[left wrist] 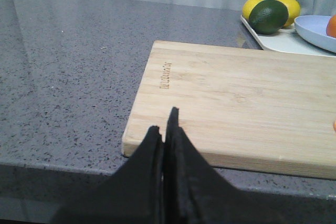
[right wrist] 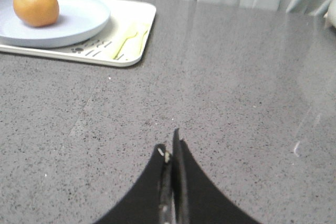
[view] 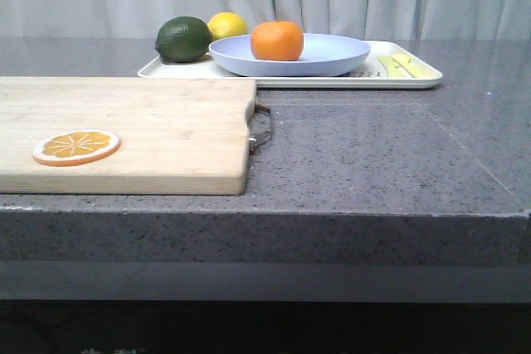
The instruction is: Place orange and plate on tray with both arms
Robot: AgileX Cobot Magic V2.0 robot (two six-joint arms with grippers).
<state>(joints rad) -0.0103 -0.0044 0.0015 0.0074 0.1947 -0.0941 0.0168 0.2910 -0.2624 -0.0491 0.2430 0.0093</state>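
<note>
Task judged done: orange [view: 277,41] sits on plate [view: 332,60], plate on tray [view: 415,80] at 12 o'clock. Left gripper [left wrist: 164,129] & right gripper [right wrist: 172,153] seen pressed together, empty. No further move needed.

left tool [left wrist: 167,129]: closed, empty | right tool [right wrist: 171,148]: closed, empty

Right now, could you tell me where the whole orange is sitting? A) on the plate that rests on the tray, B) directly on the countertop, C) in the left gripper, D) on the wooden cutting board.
A: the orange sits on the plate, which rests on the tray.
</note>
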